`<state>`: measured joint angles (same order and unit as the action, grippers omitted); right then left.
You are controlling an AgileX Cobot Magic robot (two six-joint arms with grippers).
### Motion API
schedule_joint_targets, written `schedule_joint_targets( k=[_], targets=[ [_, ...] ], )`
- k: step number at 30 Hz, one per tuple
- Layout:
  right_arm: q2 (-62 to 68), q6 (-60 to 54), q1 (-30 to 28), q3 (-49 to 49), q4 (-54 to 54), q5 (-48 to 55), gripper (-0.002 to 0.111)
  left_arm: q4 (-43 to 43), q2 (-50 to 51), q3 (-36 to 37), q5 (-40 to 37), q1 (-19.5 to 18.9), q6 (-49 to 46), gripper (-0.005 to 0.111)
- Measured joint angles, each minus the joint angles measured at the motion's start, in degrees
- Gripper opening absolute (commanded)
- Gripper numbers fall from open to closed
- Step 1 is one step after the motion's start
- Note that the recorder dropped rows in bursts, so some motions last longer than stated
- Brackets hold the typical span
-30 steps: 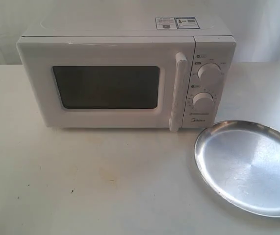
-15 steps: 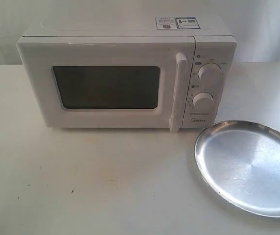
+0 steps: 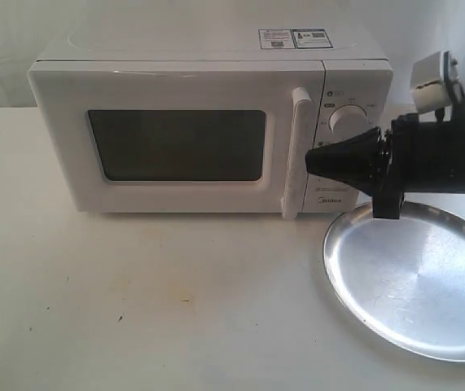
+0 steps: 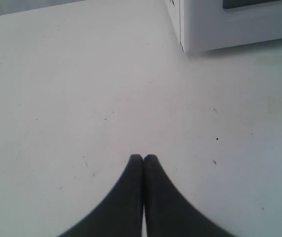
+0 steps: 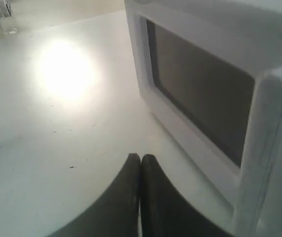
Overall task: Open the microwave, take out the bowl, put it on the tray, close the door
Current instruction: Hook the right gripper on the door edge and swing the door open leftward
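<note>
The white microwave (image 3: 208, 122) stands at the back of the table with its door (image 3: 175, 147) closed; the dark window faces me. The tall white bar handle (image 3: 296, 155) runs down the door's right side. My right gripper (image 3: 310, 162) is shut and empty, its black tip just right of the handle, in front of the dials. In the right wrist view its tip (image 5: 141, 157) hangs above the table beside the door (image 5: 200, 103) and handle (image 5: 261, 158). The silver tray (image 3: 415, 277) lies at the front right. My left gripper (image 4: 143, 157) is shut over bare table. The bowl is hidden.
The white table (image 3: 134, 301) spreads in front of the microwave. In the left wrist view a lower corner of the microwave (image 4: 190, 29) shows beyond the fingers. The right arm's black body (image 3: 436, 159) hangs over the tray's far rim.
The right arm has come in from the right edge; its shut tip now sits next to the door handle, covering the lower dial. Microwave and tray have not moved.
</note>
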<state>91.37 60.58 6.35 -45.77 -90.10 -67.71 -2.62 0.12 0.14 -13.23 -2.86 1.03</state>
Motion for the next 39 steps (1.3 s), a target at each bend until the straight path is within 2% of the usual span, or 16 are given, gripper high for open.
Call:
schedule_joint_targets(
  k=[2,6,8,11,16,18,22,27,30,33,39],
  targets=[
    [3.45,-1.97,0.00,-0.34,0.00,-0.15,0.000,0.00,0.00,0.00,0.00,0.00,0.00,0.000],
    [6.76,-4.37,0.00,-0.34,0.00,7.27,0.000,0.00,0.00,0.00,0.00,0.00,0.00,0.000],
    [7.64,-6.44,0.00,-0.34,0.69,10.15,0.005,0.00,0.00,0.00,0.00,0.00,0.00,0.000],
    [8.13,-10.40,0.00,-0.34,2.47,10.80,0.021,0.00,0.00,0.00,0.00,0.00,0.00,0.000],
    [8.13,-15.27,0.00,-0.34,8.78,10.56,0.063,0.00,0.00,0.00,0.00,0.00,0.00,0.000],
    [8.22,-16.22,0.45,-0.38,12.93,10.56,0.067,0.00,0.00,0.00,0.00,0.00,0.00,0.000],
    [8.22,-20.62,3.13,-0.61,16.26,11.81,0.061,0.00,0.00,0.00,0.00,0.00,0.00,0.000],
    [9.81,-28.40,8.83,-2.76,20.24,18.88,0.057,0.00,0.00,0.00,0.00,0.00,0.00,0.000],
    [12.03,-28.89,10.57,-3.45,21.03,20.99,0.039,0.00,0.00,0.00,0.00,0.00,0.00,0.000],
    [13.86,-29.85,12.53,-3.81,22.40,22.37,0.000,0.00,0.00,0.00,0.00,0.00,0.00,0.000],
    [14.59,-33.56,13.24,-3.81,23.82,21.90,0.000,0.00,0.00,0.00,0.00,0.00,0.00,0.000]
  ],
)
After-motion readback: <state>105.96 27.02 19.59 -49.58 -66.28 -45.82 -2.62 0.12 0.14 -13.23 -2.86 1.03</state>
